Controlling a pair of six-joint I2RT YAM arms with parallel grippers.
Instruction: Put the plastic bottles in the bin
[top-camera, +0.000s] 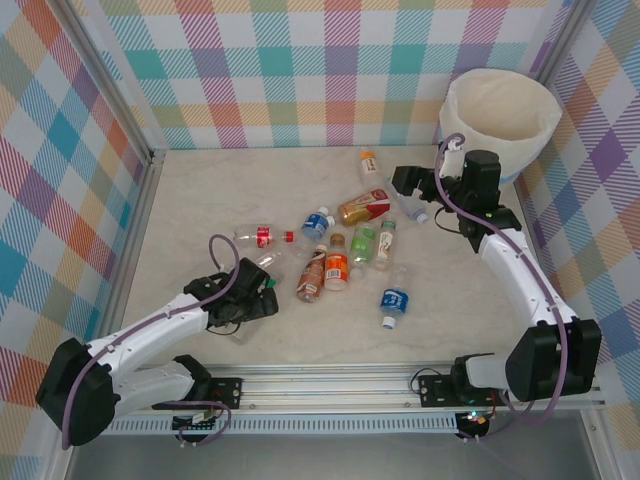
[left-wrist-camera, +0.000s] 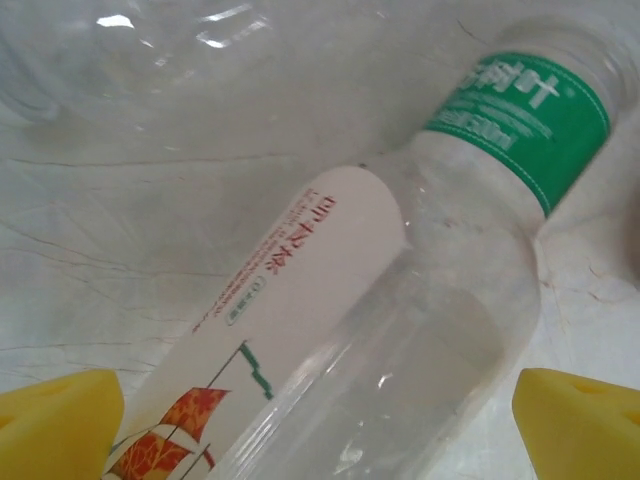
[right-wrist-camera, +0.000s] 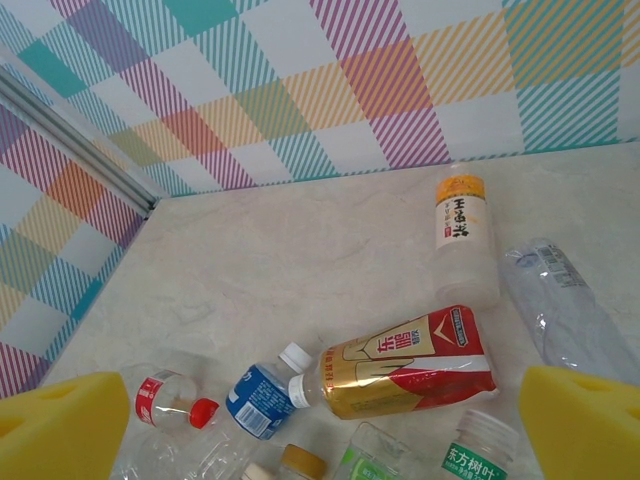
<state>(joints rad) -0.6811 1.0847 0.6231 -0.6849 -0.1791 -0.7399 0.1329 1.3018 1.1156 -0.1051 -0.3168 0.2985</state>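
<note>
Left fingers (left-wrist-camera: 60, 425) spread wide, straddling clear green-banded bottle (left-wrist-camera: 420, 290) lying flat on counter (left-wrist-camera: 150, 250). Bottle's long axis runs diagonal through gap; wrist turn likely needed. Left arm nearer. Right fingers (right-wrist-camera: 580, 420) apart, empty, beside bin (top-camera: 500, 90).

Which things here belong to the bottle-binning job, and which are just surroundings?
Job:
- plastic bottles, scattered mid-table
- bin, white and bag-lined, in the far right corner

Not the job:
- plaid walls
- metal rail at the near edge
- table, marbled
</note>
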